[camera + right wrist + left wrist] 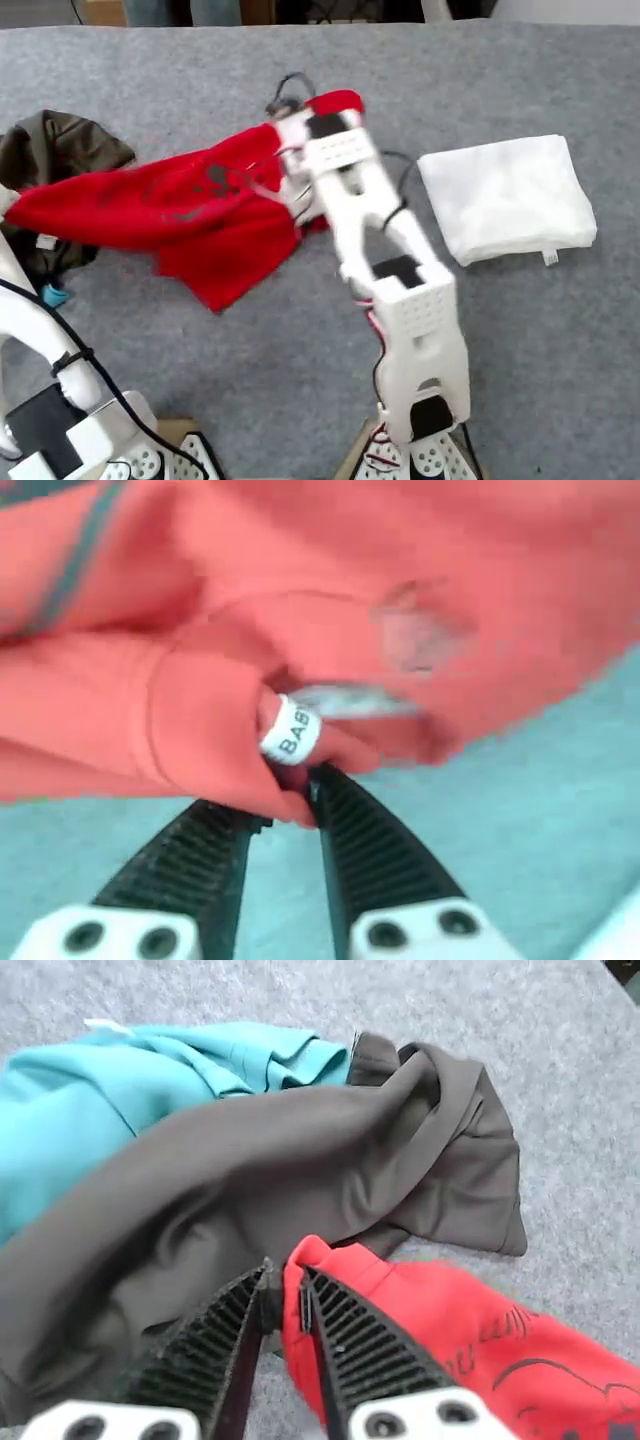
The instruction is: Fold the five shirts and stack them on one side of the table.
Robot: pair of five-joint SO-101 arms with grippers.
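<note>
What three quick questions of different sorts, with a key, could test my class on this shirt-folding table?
1. True or false: the white shirt lies folded on the table.
2. Fill in: the teal shirt lies partly under the ____ shirt.
3. Which shirt do the left gripper and right gripper both pinch? A. white B. teal C. red
Key: 1 true; 2 dark brown; 3 C.

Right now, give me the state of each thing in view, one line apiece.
red shirt, unfolded, stretched out, held at both ends.
white shirt, folded, flat on the table.
dark shirt, crumpled in a heap.
teal shirt, crumpled, partly under the dark shirt.
left claw, shut on the red shirt.
right claw, shut on the red shirt.
</note>
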